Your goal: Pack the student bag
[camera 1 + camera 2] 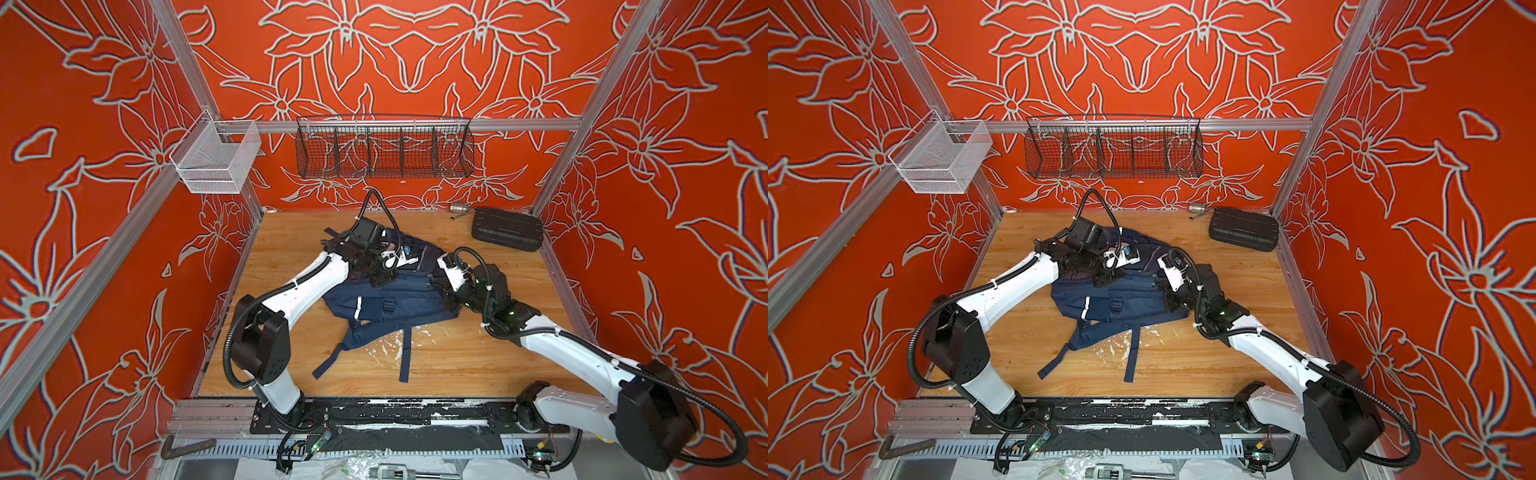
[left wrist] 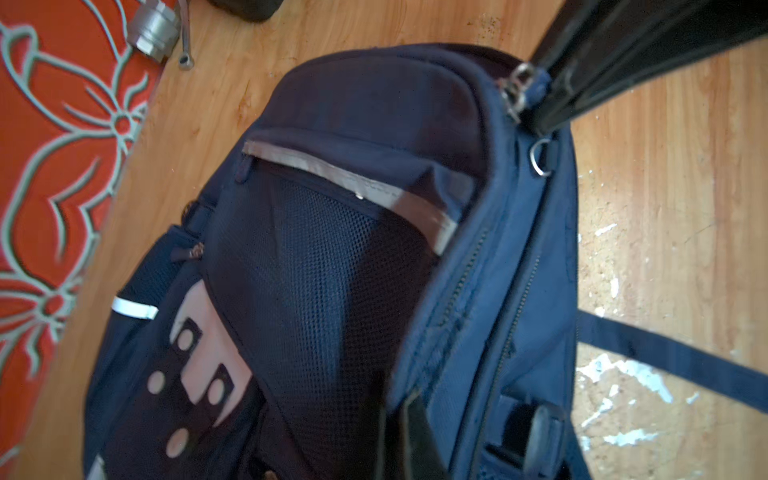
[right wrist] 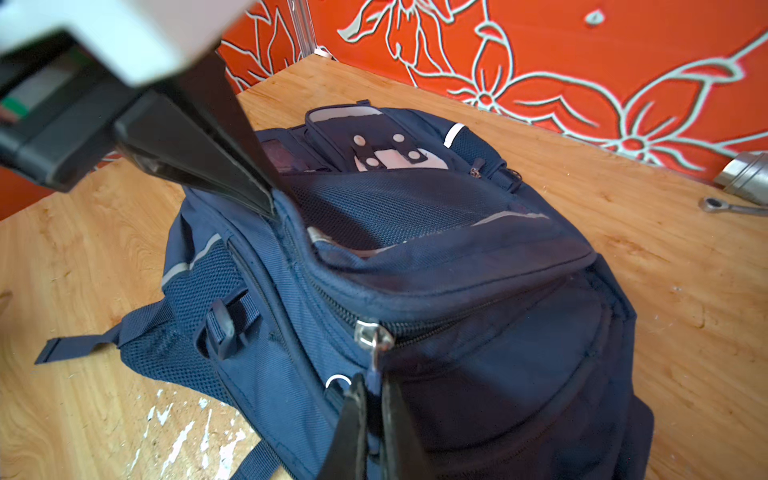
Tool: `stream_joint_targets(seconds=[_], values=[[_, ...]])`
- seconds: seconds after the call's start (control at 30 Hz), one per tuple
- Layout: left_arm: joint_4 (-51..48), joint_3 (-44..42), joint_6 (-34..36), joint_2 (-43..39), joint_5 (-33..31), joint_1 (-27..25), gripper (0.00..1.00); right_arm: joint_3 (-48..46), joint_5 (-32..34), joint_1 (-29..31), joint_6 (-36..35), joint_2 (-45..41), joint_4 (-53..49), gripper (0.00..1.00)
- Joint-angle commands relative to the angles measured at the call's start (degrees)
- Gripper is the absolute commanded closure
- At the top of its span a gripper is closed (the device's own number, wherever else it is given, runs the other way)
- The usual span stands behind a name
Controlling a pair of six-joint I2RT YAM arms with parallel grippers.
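No words or numbers can be read anywhere: the white patch (image 3: 388, 161) on the student bag (image 3: 457, 291), a bit past the jaws, has only dots, and the little grey box (image 1: 392, 470), far back from both jaws, has marks too tiny to read.

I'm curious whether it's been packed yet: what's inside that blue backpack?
Can't tell. The backpack lies on the wooden table, its fabric and mesh covering the inside in every view. The right tool pinches a zipper pull, but no opening shows any contents.
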Motion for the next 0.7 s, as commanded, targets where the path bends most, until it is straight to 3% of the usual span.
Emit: stream_joint_targets(seconds=[0.0,0.13,0.23,0.4,0.5,0.67], values=[[-3.24,5.66,-14.71,-0.92,3.57,3.32,0.66,1.18,0.85,2.55,-0.28,-1.28,1.51,1.00],[-0.07,1.76,-35.98,-6.17,9.98,3.61,0.43,-0.71,2.31,3.86,2.01,-1.33,3.49,1.00],[2.00,0.27,-53.26,-8.59,11.67,3.59,0.42,-1.37,2.63,4.23,2.44,-1.28,4.19,1.00],[3.50,-0.84,-88.05,-12.10,3.52,3.03,0.43,-1.39,3.37,4.45,2.31,-1.98,3.32,1.00],[7.97,-5.65,-108.44,-15.84,0.03,1.61,0.43,-2.57,3.39,4.49,1.85,-2.72,3.75,1.00],[16.78,-12.35,-130.32,-15.88,-2.10,-3.44,0.44,-3.50,3.41,4.65,1.41,-3.42,3.57,1.00]])
